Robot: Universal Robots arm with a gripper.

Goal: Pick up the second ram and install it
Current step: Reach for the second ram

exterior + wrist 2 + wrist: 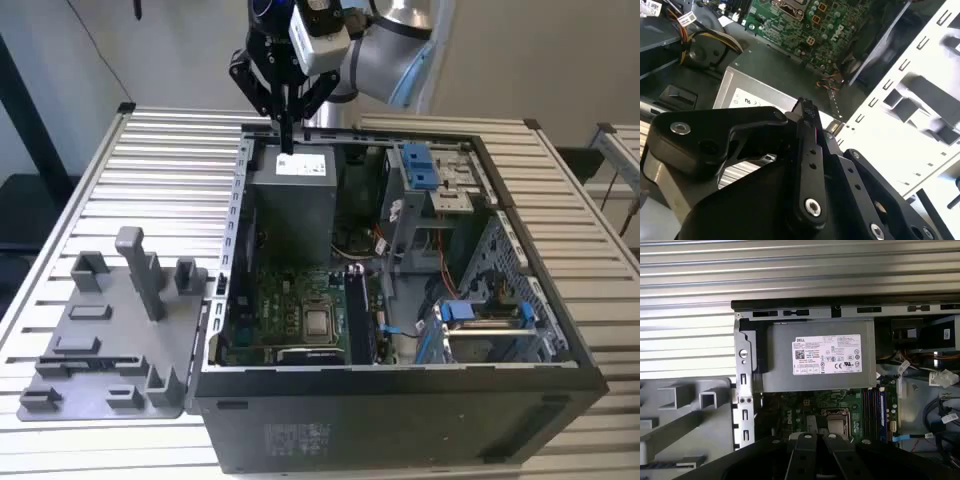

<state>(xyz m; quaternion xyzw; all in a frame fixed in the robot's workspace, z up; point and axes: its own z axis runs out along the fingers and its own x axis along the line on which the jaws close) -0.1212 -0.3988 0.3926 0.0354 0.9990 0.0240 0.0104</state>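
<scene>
Above the wall of the open black metal computer case (pixel 400 425) that lies farthest from the exterior camera, the black two-finger gripper (pixel 287 146) hangs with its long fingers pointing down and pressed together. Its tips are just over the grey box-shaped power supply (pixel 290 200) inside the case. Outside the case, at the exterior view's left, the grey plastic tray (pixel 110 335) with blocks and posts stands just beside the case wall. A long, thin, dark stick lies on the tray, well apart from the gripper. I take it for the second ram (pixel 66 362), though I cannot be fully sure.

In the second wrist view, the fingers (pixel 810 150) meet at the gripper tip (pixel 806 107) over the power supply (pixel 755 95). The green motherboard (pixel 790 25) lies deeper in the case.

In the first wrist view, the gripper (pixel 819 436) has its two fingertips side by side, closed, in front of the motherboard (pixel 790 412). The power supply (pixel 780 375) sits against the case wall. Outside the case, the second ram (pixel 670 463) appears as a dark line on the tray (pixel 715 440).
</scene>
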